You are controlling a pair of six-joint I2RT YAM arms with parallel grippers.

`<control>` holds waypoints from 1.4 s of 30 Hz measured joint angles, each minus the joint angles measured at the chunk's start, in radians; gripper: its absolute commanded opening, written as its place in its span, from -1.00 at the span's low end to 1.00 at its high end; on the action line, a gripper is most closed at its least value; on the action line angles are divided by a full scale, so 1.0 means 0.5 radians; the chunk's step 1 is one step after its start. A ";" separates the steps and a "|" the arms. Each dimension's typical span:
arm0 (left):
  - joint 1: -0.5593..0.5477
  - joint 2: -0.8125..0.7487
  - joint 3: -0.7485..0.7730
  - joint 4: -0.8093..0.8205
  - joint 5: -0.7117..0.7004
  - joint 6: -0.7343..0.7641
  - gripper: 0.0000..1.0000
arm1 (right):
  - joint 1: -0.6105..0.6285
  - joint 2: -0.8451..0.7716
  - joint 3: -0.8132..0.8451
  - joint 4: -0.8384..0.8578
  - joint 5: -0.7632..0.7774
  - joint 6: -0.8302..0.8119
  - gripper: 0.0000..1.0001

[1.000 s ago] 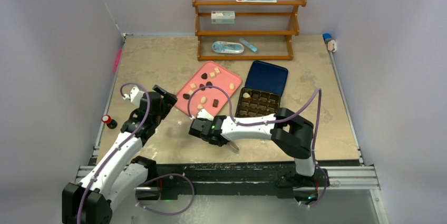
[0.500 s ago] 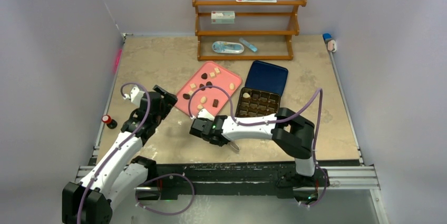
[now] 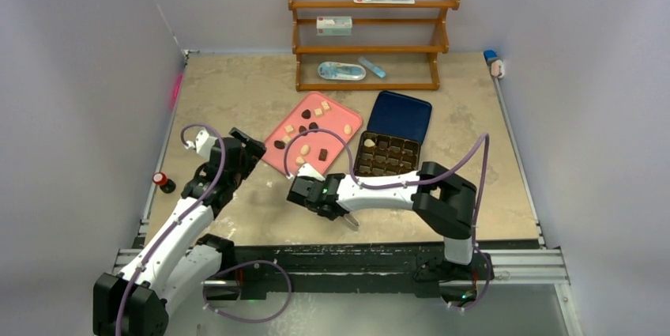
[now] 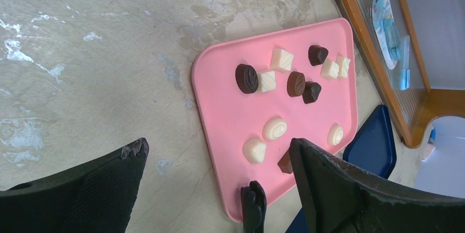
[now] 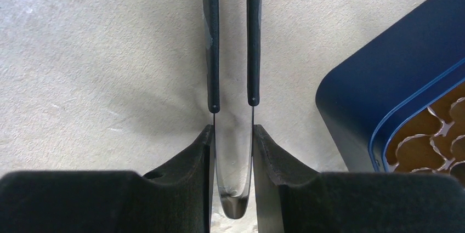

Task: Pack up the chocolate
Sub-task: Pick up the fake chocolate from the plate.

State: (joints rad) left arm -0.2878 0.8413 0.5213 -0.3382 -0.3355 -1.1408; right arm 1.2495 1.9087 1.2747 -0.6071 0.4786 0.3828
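Observation:
Several chocolate pieces, dark point(image 4: 247, 78) and cream-white point(image 4: 274, 128), lie on the pink tray point(image 4: 230, 112), which sits mid-table point(image 3: 332, 118). To its right stands the dark blue gridded box point(image 3: 386, 154) with a cream piece point(image 3: 369, 143) in its far-left cell; its lid point(image 3: 400, 115) lies behind it. My right gripper point(image 5: 232, 129) is shut on metal tongs point(image 5: 213, 52) near their joined end. Their black tips point(image 4: 253, 205) reach the tray's near edge. My left gripper point(image 4: 216, 148) hangs open over the tray's near-left side, holding nothing.
A wooden shelf point(image 3: 371, 32) with small packets stands at the back. A red-capped little bottle point(image 3: 163, 182) sits at the left edge, a pink pen point(image 3: 175, 91) lies along the left wall, and a small blue-and-white item point(image 3: 494, 63) is at the far right.
The right arm has shifted slightly to the right with the tongs. The left arm has not moved.

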 measured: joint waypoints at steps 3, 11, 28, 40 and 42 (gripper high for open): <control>-0.001 0.000 0.000 0.000 0.000 0.000 1.00 | 0.001 -0.062 -0.086 0.092 -0.020 -0.015 -0.59; 0.000 0.001 0.000 0.000 0.001 0.000 1.00 | 0.001 -0.224 -0.321 0.362 -0.075 -0.050 -0.35; -0.001 0.004 0.000 0.002 0.029 0.000 1.00 | -0.003 -0.394 -0.676 0.976 -0.097 -0.058 -0.16; 0.000 0.008 0.000 0.031 0.040 0.000 1.00 | -0.014 -0.403 -0.793 1.250 -0.106 0.076 -0.12; 0.000 0.008 0.000 0.038 0.045 0.000 1.00 | -0.014 -0.406 -0.820 1.301 -0.105 0.120 -0.12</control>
State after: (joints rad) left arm -0.2878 0.8452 0.5213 -0.3191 -0.3130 -1.1408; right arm 1.2427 1.7058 0.8646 0.0433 0.4259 0.4427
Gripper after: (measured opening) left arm 0.998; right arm 0.442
